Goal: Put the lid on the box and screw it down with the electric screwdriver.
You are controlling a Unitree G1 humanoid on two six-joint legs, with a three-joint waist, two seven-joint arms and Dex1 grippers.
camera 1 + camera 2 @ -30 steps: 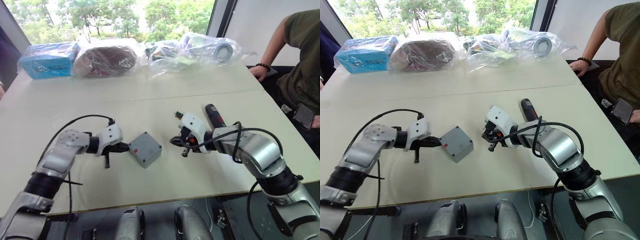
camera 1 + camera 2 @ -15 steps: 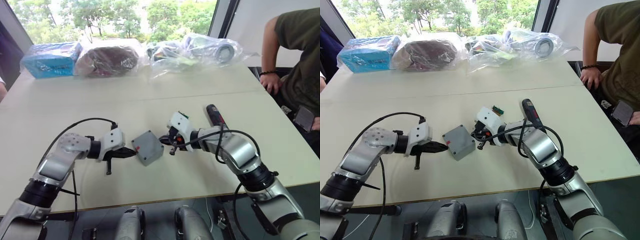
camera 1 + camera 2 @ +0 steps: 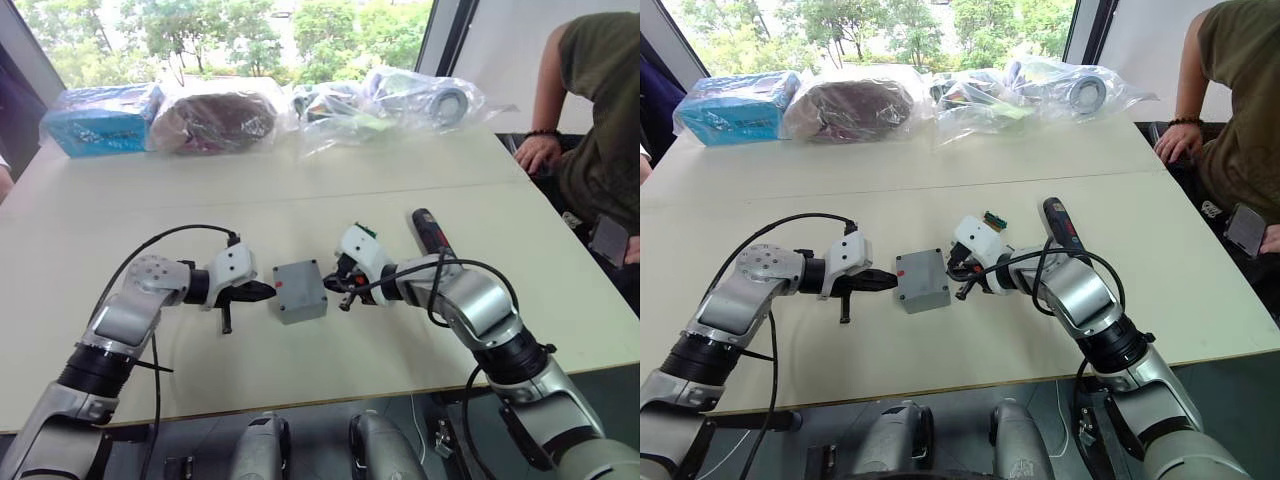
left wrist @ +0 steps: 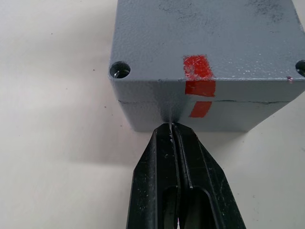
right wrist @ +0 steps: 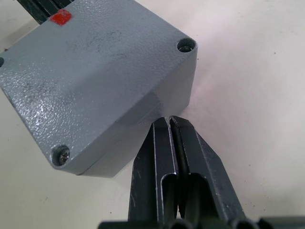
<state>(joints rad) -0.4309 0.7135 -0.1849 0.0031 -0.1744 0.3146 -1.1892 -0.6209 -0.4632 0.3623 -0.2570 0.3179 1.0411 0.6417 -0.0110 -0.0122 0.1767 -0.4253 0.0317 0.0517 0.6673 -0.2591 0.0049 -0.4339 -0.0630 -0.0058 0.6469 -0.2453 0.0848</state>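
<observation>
box (image 3: 299, 290): table centre, lid (image 4: 205, 43) already seated on top.
left gripper (image 3: 262, 291): clenched, empty, tip touching box wall at its 9 o'clock.
right gripper (image 3: 333, 284): clenched, empty, at box's 3 o'clock.
electric screwdriver (image 3: 430, 231): lying at box's 2 o'clock, long axis 11–5, right arm nearer.

- The box (image 3: 299, 291), corner-on to the robot a second ago, now sits squarer.
- The left gripper (image 3: 268, 292) has closed in onto the box's left side.
- The right gripper (image 3: 330, 287) has come leftward to the box's right side.
- The person's hand (image 3: 538, 152) has shifted.
</observation>
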